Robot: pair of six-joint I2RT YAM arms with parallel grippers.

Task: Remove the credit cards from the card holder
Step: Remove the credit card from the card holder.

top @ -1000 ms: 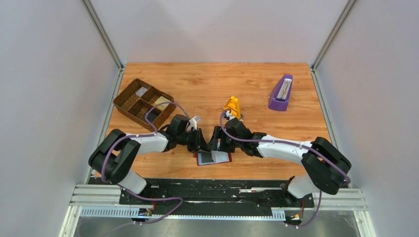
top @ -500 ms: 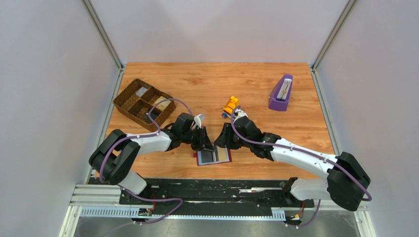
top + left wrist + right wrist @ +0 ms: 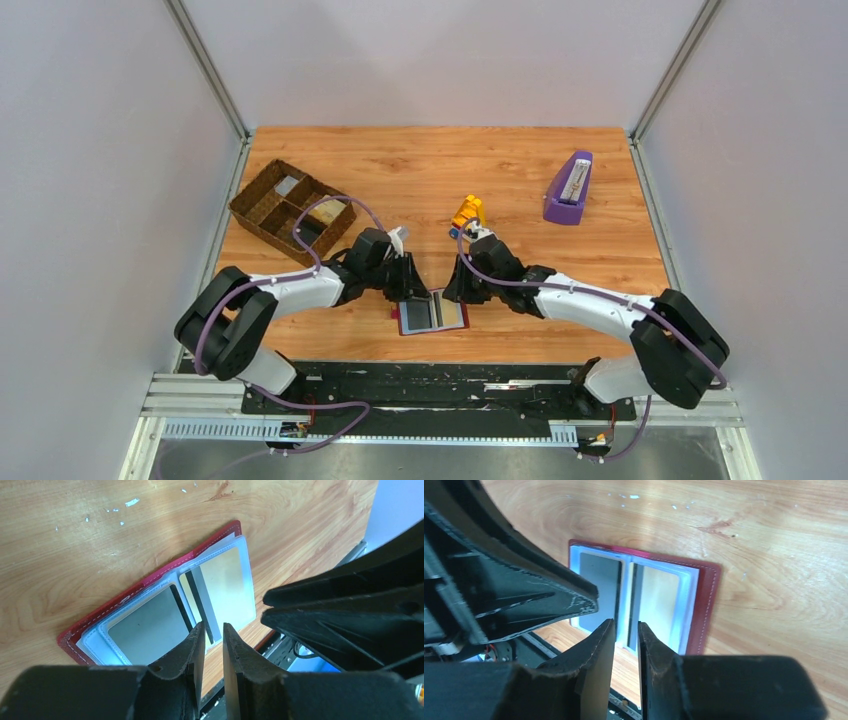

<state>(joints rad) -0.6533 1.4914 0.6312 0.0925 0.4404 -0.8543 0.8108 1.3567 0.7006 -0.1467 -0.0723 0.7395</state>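
The dark red card holder [image 3: 405,322] lies open on the table near the front edge. Its grey-blue sleeves show a grey card [image 3: 150,630] on the left page and a pale gold card [image 3: 227,587] on the right page. My left gripper [image 3: 416,290] hovers just behind the holder's left page, its jaws drawn to a thin slit with nothing between them. My right gripper [image 3: 455,291] hovers behind the right page, jaws likewise nearly together and empty. The left wrist view [image 3: 214,628] and the right wrist view [image 3: 626,625] both show the tips above the holder's middle fold. The holder's red cover [image 3: 706,605] shows at the right.
A brown wicker basket [image 3: 262,187] with compartments stands at the back left. A purple wedge stand [image 3: 568,190] is at the back right. A small orange object [image 3: 466,212] sits just behind my right gripper. The black front rail [image 3: 440,380] runs close to the holder.
Both grippers have drawn back off the holder, which now lies spread open with both pages showing. My right arm's elbow has swung and its wrist has shifted slightly right.
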